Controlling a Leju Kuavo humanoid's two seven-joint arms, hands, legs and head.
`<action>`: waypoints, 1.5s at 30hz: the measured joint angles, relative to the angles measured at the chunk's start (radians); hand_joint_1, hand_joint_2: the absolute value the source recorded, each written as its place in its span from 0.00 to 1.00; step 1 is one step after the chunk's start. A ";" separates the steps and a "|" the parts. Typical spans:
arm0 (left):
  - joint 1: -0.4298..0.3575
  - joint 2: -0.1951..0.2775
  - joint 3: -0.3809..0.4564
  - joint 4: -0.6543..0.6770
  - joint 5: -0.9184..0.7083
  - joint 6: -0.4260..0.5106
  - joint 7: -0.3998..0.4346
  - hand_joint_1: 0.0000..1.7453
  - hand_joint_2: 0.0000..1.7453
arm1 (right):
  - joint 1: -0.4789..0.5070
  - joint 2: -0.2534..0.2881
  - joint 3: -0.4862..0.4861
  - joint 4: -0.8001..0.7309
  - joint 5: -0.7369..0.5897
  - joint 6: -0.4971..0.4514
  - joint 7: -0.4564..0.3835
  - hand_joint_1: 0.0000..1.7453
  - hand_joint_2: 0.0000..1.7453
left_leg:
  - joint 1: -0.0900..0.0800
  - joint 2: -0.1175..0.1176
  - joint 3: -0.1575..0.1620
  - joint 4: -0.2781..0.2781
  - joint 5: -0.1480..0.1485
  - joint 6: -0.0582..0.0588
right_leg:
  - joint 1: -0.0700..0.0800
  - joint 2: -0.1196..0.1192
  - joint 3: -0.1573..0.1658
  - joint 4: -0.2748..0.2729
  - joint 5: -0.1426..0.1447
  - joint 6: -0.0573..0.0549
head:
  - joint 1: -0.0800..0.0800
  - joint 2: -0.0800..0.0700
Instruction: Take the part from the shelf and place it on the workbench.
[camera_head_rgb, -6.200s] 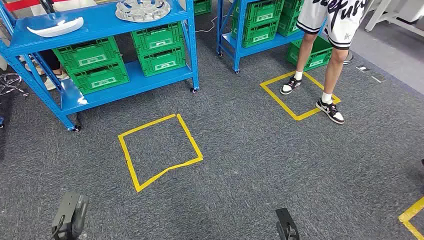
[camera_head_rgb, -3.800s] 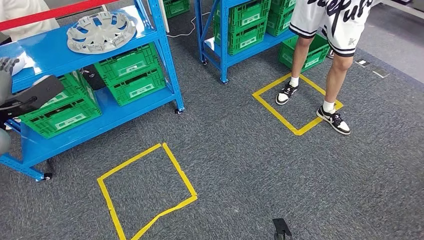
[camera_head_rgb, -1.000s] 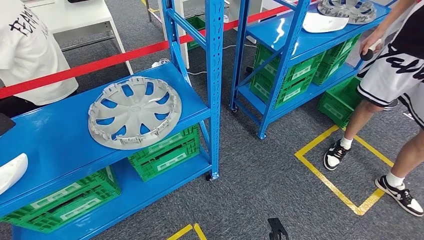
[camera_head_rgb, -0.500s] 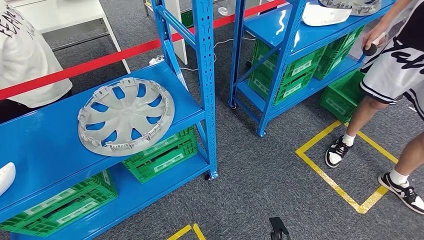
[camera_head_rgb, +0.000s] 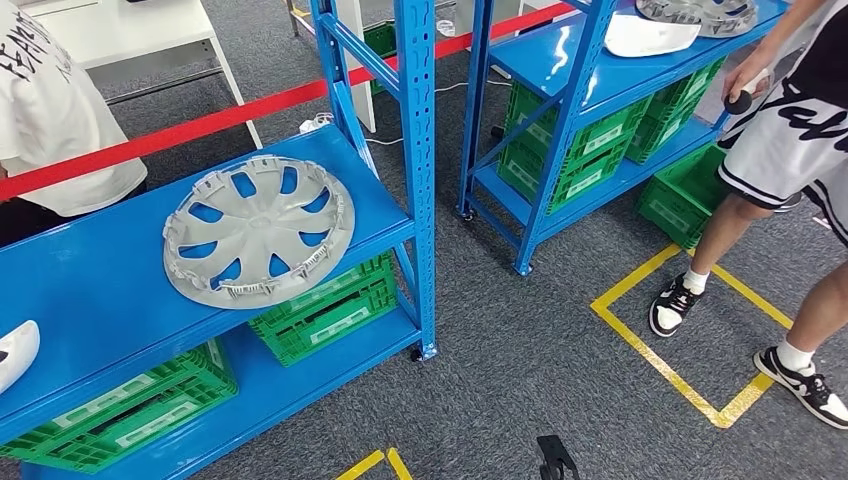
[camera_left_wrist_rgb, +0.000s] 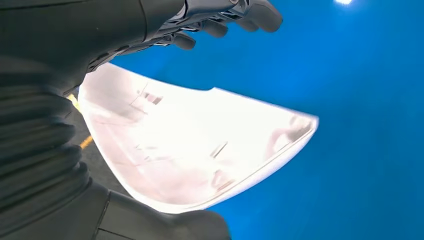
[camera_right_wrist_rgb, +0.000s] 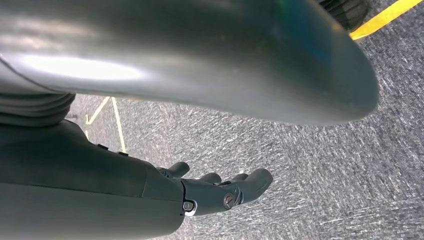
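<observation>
The left hand (camera_left_wrist_rgb: 165, 30) hovers just above the white curved plastic part (camera_left_wrist_rgb: 200, 150), dark fingers (camera_left_wrist_rgb: 250, 12) spread past its far edge and thumb near the other edge; whether any of them touches it cannot be told, and nothing is gripped. The part lies on the blue metal shelf (camera_head_rgb: 90, 290), cut off at the head view's edge (camera_head_rgb: 12, 352). The right hand (camera_right_wrist_rgb: 220, 192) hangs over grey carpet (camera_right_wrist_rgb: 320, 165), fingers loosely apart, holding nothing. A grey plastic wheel cover (camera_head_rgb: 258, 230) rests further along the shelf. Green plastic crates (camera_head_rgb: 320, 310) carry white labels too small to read. Black lettering on a person's white shirt (camera_head_rgb: 50, 100) is cropped and illegible.
</observation>
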 joint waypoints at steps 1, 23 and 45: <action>0.004 0.000 -0.002 0.000 -0.007 -0.009 0.000 0.00 1.00 | 0.000 0.000 0.000 0.000 0.000 0.000 0.003 0.00 0.00 | 0.000 0.000 0.000 0.000 0.000 0.000 | 0.000 0.000 0.000 0.000 0.000 0.000 | 0.000 0.000; 0.093 -0.026 -0.048 0.000 -0.121 0.104 0.025 1.00 1.00 | -0.001 0.000 0.000 0.000 -0.008 -0.009 0.003 0.00 0.00 | -0.002 0.000 0.000 0.004 -0.002 0.003 | 0.000 0.000 0.001 -0.001 0.001 0.002 | 0.000 0.000; 0.120 -0.069 -0.085 -0.006 -0.180 0.206 0.004 1.00 1.00 | -0.001 0.001 0.000 0.000 -0.008 -0.015 0.008 0.00 0.00 | -0.002 0.000 0.000 0.005 -0.003 0.004 | -0.001 0.001 0.002 -0.001 0.001 0.002 | 0.000 0.000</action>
